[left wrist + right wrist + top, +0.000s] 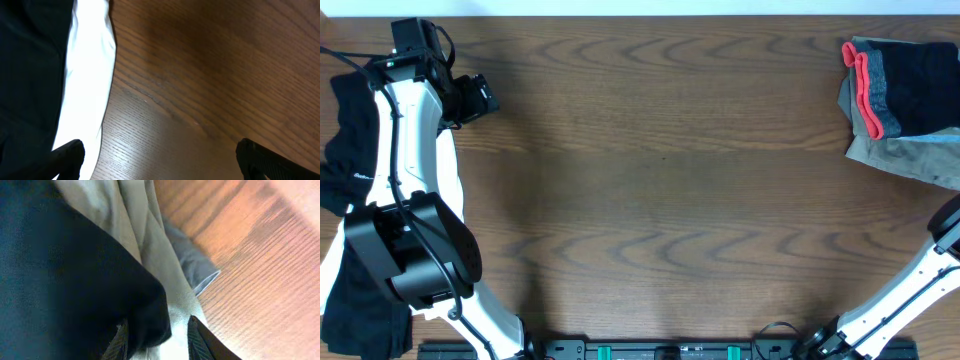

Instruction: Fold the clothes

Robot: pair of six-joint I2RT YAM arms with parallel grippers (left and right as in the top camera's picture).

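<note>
Left gripper (165, 159): spread wide, holding nothing. Hovers over bare table (660, 150) at the far left, just beside the dark unfolded heap (345, 140); likely poised to draw the next piece from it.

Right gripper (157, 339): narrow, part open around an edge of the black garment (60, 280). Lies outside the overhead frame, past the right edge.

Black garment: draped over beige cloth (145, 240) and a grey piece (192, 262), on the table. Not gripped now; the gripper is probably there either to settle it on the pile or to lift it off; cannot tell which.

Folded stack (905, 95): black with red trim on top, grey and olive beneath, in the far right corner. Kept off the middle, presumably reserved for folding.

Progress, as judged: partly done, with the left heap not yet folded.
</note>
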